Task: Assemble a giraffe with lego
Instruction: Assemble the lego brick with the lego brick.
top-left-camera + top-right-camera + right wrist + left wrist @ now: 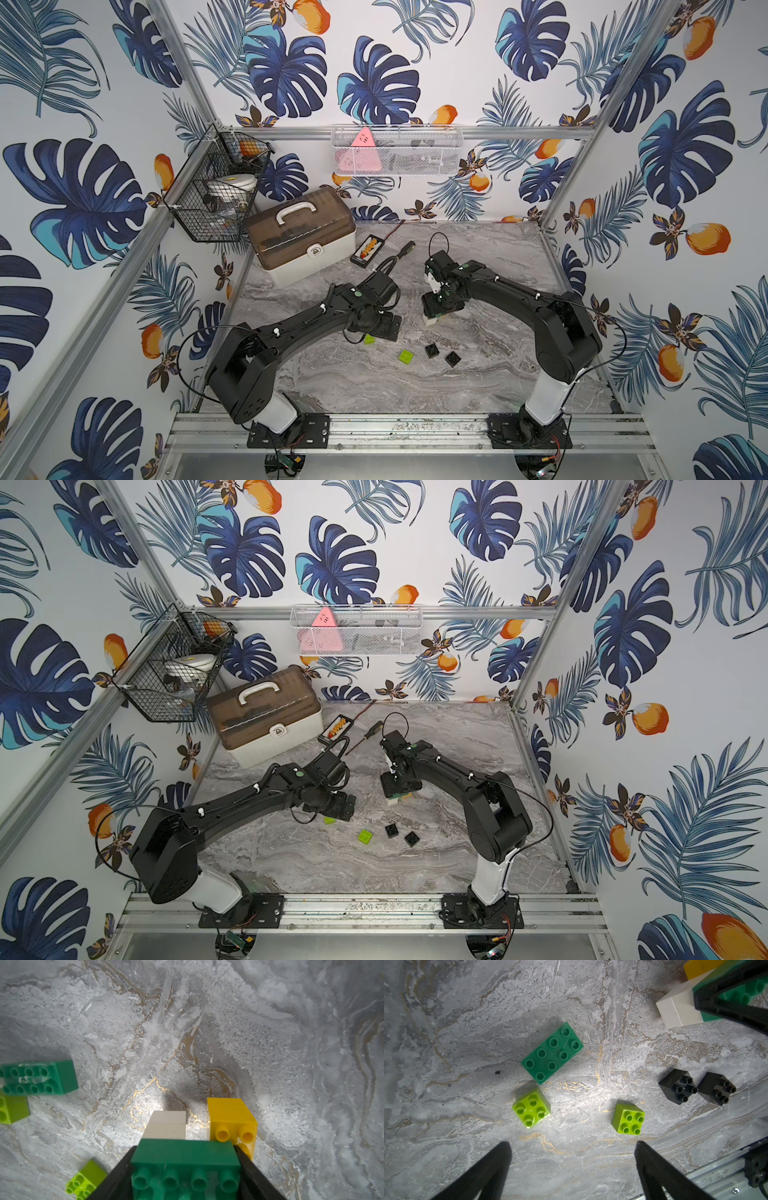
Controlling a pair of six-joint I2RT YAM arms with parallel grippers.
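My right gripper (185, 1148) is shut on a dark-green brick (185, 1159), which it holds on top of a white brick stack (166, 1126) and against a yellow stack (230, 1118); whether the brick is pressed home I cannot tell. In a top view the right gripper (440, 309) hides most of this giraffe; the white brick (429, 320) and slivers of green and yellow peek out. My left gripper (573, 1145) is open and empty above the table. Under it lie a loose dark-green brick (552, 1053), two lime bricks (531, 1108) (628, 1119) and two black bricks (677, 1086) (716, 1088).
A brown-lidded toolbox (301, 237) stands at the back left, with a small charger board (365, 249) and a screwdriver (405, 249) beside it. A black wire basket (216, 187) and a white mesh basket (397, 149) hang on the walls. An aluminium rail (407, 432) runs along the front edge.
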